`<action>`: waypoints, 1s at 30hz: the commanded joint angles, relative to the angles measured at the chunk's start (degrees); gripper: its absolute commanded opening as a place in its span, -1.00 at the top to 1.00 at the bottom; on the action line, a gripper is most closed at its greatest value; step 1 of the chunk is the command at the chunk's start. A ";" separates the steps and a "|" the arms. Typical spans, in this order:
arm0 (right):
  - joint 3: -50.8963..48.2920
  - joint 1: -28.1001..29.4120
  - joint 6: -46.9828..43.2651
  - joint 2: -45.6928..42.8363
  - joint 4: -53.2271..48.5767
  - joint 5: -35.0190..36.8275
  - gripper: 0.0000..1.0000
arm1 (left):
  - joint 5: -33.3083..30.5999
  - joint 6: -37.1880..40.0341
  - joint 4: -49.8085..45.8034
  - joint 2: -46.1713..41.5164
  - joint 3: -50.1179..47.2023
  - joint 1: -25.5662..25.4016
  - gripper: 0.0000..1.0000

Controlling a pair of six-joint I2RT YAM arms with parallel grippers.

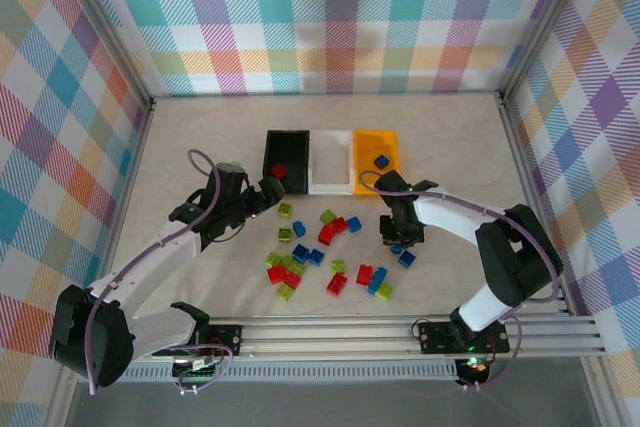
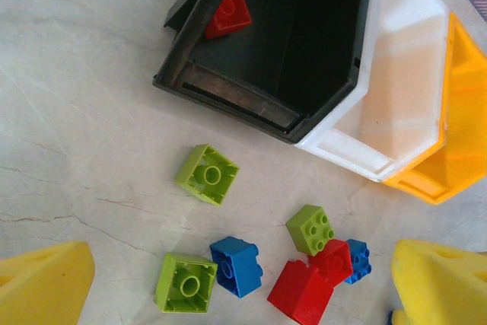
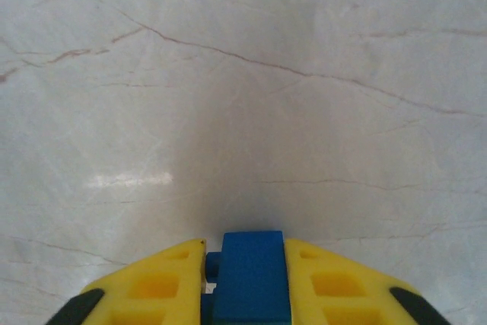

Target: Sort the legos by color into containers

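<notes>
Jaws on R gripper [image 3: 245, 255] clamp a blue lego [image 3: 249, 283]; L gripper [image 1: 268, 193] gapes wide (nothing held) by black bin [image 1: 288, 134].

My arms: white, black, yellow-tipped.
Left arm [image 1: 150, 262] and right arm [image 1: 455, 212] have white links, black joints and a mauve cable [image 1: 197, 160] looping along each; my fingers [image 3: 160, 291] are yellow plastic with square moulded pockets, black at the corners.

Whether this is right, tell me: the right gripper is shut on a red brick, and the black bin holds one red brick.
Wrong on colour. The right gripper is shut on a blue brick, as the right wrist view shows. The black bin does hold one red brick.
</notes>
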 commanded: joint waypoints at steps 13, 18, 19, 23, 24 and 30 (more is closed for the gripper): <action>25.22 -3.16 -6.16 2.99 -1.15 3.74 0.64 | 5.63 0.10 3.49 -1.78 -2.47 3.58 -1.00; 37.56 -5.52 -6.81 15.47 -0.50 6.07 0.62 | 5.46 1.74 -0.21 -2.91 -2.59 3.58 -0.92; 39.97 -5.80 -6.95 17.96 -1.05 6.64 0.61 | 5.46 2.07 -0.84 -3.17 -2.51 3.58 -0.90; 46.27 -7.13 -6.85 24.73 -2.25 6.92 0.60 | 5.11 2.53 -2.49 -4.16 -3.14 3.62 -0.89; 47.59 -7.37 -6.86 26.06 -2.28 6.59 0.58 | 5.15 2.47 -2.57 -4.28 -3.43 3.58 -0.90; 50.69 -7.47 -6.64 27.45 -1.97 5.33 0.14 | 5.52 3.25 -2.62 -3.61 -3.74 3.58 -0.91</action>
